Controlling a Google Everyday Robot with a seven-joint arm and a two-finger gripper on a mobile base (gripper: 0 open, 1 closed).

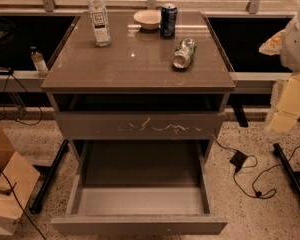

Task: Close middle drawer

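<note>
Lab, terrazzo floor, loose cables, jaws at right edge

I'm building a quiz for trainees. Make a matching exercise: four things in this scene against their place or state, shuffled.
1 clear plastic water bottle
2 green metal can
3 wide grey-brown middle drawer
4 pale end effector

A pulled out
B lying on its side
C upright, back left of the grey-brown cabinet top
D right edge of view, beside the cabinet

Pairs: 1-C, 2-B, 3-A, 4-D
</note>
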